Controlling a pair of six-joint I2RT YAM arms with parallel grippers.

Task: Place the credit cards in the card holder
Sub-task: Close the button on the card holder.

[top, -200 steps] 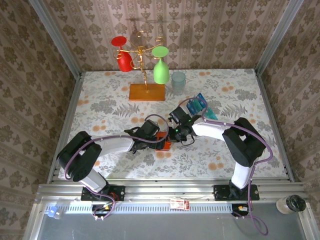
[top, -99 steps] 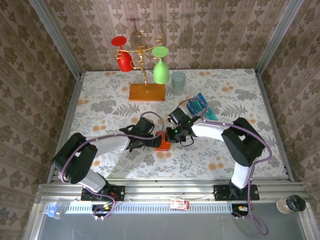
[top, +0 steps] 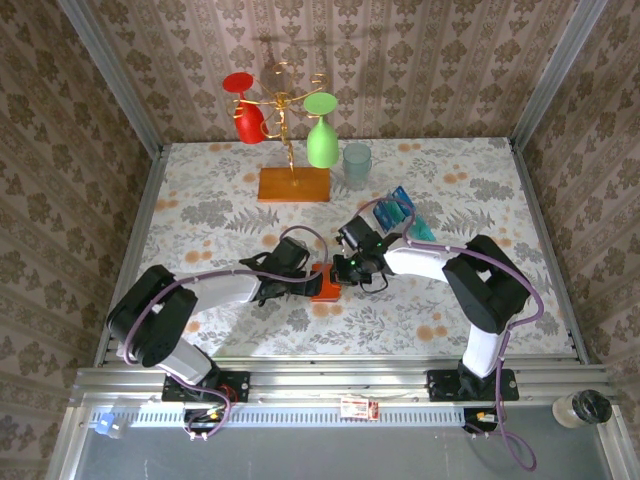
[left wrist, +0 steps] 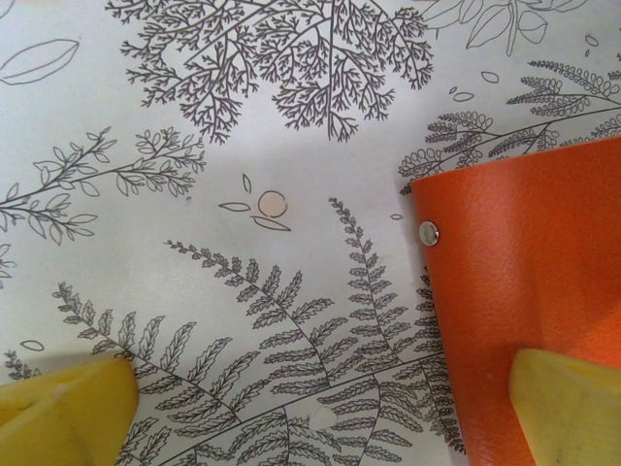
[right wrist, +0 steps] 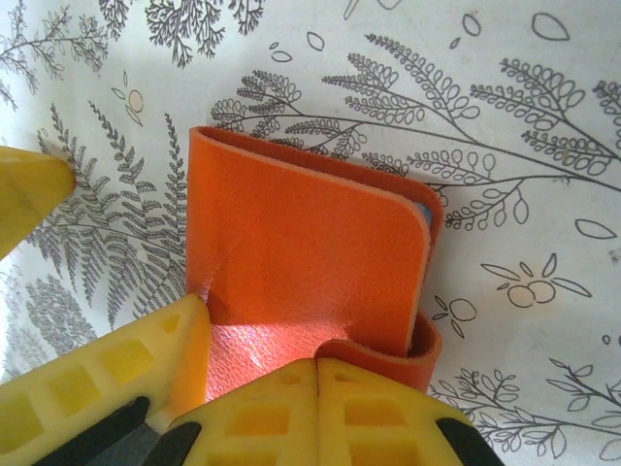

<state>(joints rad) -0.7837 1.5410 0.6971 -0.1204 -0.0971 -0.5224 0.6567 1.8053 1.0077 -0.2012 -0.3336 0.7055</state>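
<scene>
1. The left gripper [left wrist: 312,413] gapes wide and holds nothing.
2. The card holder [right wrist: 301,252] lies on the table [top: 200,200] between both grippers.
3. The right gripper [top: 347,267] is at its edge; the gripper is shut.
4. The credit cards [top: 398,209] lie farther back.

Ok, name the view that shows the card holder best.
Right wrist: the card holder lies nearly whole, fold and flap visible. Left wrist catches one corner with a snap; top external gives a small orange patch.
</scene>
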